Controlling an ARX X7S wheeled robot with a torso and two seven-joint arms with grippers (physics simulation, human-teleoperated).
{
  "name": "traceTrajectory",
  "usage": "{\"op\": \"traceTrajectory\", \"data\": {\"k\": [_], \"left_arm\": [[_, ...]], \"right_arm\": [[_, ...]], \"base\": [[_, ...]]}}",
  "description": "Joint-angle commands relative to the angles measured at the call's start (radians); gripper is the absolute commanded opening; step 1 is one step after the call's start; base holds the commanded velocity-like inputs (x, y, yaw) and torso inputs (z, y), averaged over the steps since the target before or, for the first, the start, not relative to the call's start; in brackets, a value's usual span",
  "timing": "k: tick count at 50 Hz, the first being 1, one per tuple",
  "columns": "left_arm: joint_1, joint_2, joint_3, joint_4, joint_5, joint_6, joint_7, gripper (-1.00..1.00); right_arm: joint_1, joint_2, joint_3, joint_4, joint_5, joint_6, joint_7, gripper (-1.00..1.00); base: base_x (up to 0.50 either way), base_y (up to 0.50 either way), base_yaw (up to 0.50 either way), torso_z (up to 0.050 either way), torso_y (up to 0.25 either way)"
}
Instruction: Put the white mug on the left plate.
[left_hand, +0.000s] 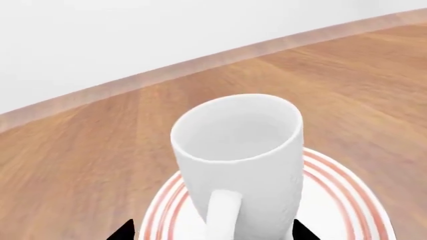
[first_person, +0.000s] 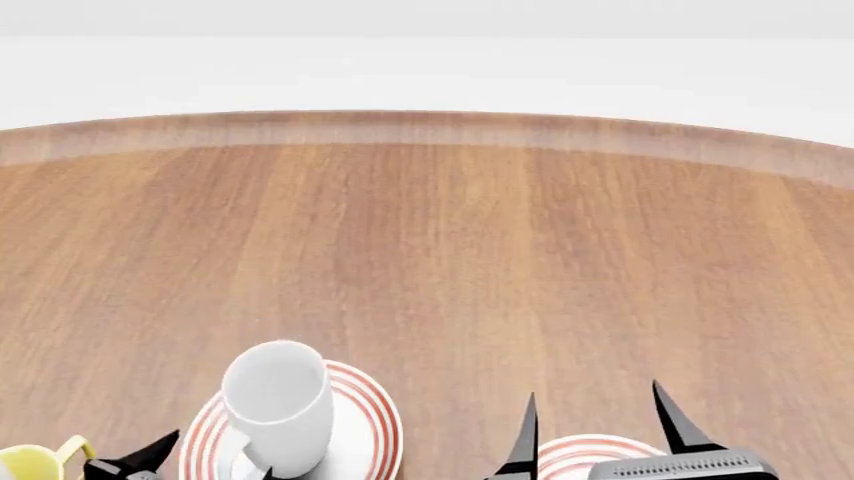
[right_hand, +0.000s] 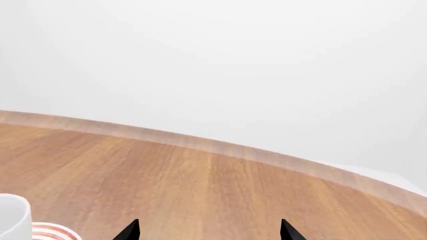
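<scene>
The white mug (first_person: 279, 405) stands upright on the left plate (first_person: 363, 425), a little toward its left side, on the wooden desk (first_person: 441, 260). The left gripper (left_hand: 212, 231) has its jaws spread wide and let go, with one black tip on each side of the mug near its handle, and neither tip seems to touch it. The right gripper (first_person: 603, 430) hangs over the other plate (first_person: 587, 455), well apart from the mug, and its jaws are spread apart and hold nothing.

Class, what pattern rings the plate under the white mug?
Thin red concentric rings on the white left plate, clearest in the left wrist view.
</scene>
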Motion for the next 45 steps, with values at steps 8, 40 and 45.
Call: {"op": "traceTrajectory", "data": {"k": [8, 40, 45], "left_arm": [[-0.004, 0.004, -0.005, 0.001, -0.007, -0.003, -0.021, 1.0], [0.195, -0.159, 0.011, 0.643, -0.016, -0.227, -0.134, 1.0], [0.231, -0.192, 0.007, 0.768, -0.009, -0.257, -0.167, 1.0]], "right_arm": [[-0.001, 0.002, -0.003, 0.005, 0.004, -0.006, 0.002, 1.0], [-0.005, 0.011, -0.002, -0.05, 0.019, 0.011, 0.016, 1.0], [-0.019, 0.022, 0.001, -0.092, 0.019, 0.014, 0.021, 1.0]], "base": [[0.0, 0.0, 0.0, 0.0, 0.0], [0.0, 0.0, 0.0, 0.0, 0.0], [0.0, 0.0, 0.0, 0.0, 0.0]]}}
